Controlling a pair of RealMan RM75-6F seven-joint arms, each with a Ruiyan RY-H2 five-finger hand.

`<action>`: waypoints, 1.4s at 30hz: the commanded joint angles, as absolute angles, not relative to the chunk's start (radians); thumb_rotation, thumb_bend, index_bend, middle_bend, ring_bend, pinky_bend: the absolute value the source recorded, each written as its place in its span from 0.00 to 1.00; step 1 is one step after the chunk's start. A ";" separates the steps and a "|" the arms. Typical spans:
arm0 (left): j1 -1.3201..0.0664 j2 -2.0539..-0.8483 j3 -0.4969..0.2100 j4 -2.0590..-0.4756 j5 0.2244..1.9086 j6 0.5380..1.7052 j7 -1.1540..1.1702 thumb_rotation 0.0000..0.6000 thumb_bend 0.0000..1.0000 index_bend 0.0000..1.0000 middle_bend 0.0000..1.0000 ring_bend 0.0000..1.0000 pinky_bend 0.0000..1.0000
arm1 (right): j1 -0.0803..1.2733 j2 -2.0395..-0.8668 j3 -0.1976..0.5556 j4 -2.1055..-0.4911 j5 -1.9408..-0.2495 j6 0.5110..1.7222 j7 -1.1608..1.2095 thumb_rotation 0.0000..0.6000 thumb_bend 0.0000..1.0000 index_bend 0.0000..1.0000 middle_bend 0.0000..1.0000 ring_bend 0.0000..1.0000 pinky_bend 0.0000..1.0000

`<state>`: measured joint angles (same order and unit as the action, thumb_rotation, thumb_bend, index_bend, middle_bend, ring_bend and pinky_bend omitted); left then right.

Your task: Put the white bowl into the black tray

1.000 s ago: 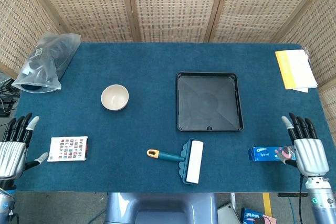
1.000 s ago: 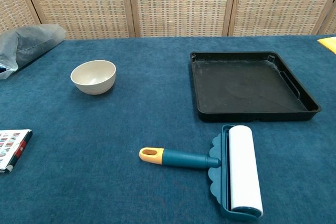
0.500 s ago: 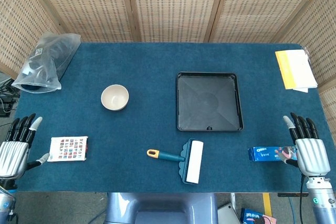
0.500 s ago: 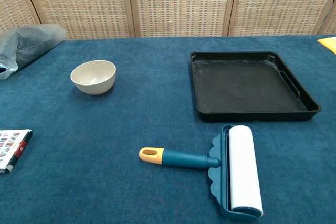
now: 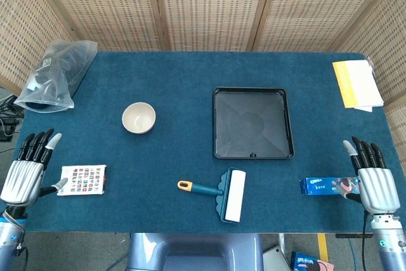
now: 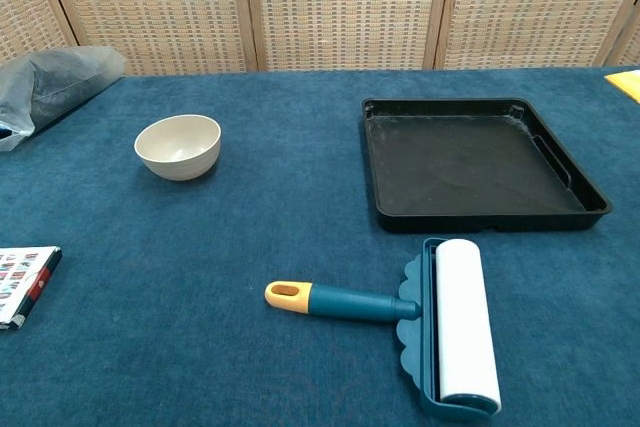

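Bowl (image 5: 139, 117) upright, mouth up, round, smooth off-white, on blue felt surface (image 5: 177, 74) left of centre. Tray (image 5: 253, 122) square, black, shallow rim, empty, right of centre, well apart from bowl. Left hand (image 5: 26, 171) and right hand (image 5: 372, 178) at lower corners, fingers spread, holding nothing.

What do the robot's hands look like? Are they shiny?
Yes. The left hand and right hand each have a shiny silver metal back and slim black fingers, with pale grey thumb tips. Below the right hand, a grey wrist shows a small green light and a thin black cable.
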<state>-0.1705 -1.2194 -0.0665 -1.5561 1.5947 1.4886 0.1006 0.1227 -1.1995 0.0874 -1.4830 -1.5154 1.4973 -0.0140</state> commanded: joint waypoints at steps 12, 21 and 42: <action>-0.411 -1.273 -0.187 -1.504 1.436 1.156 0.125 1.00 0.18 0.24 0.00 0.00 0.00 | 0.120 -1.192 0.097 -1.475 -1.499 1.496 0.019 1.00 0.16 0.00 0.00 0.00 0.00; -0.539 -1.410 -0.213 -1.348 1.336 0.996 0.196 1.00 0.19 0.37 0.00 0.00 0.00 | 0.120 -1.200 0.105 -1.454 -1.495 1.501 0.048 1.00 0.16 0.01 0.00 0.00 0.00; -0.681 -1.570 -0.226 -1.164 1.214 0.879 0.318 1.00 0.24 0.43 0.00 0.00 0.00 | 0.118 -1.222 0.118 -1.388 -1.484 1.512 0.109 1.00 0.16 0.02 0.00 0.00 0.00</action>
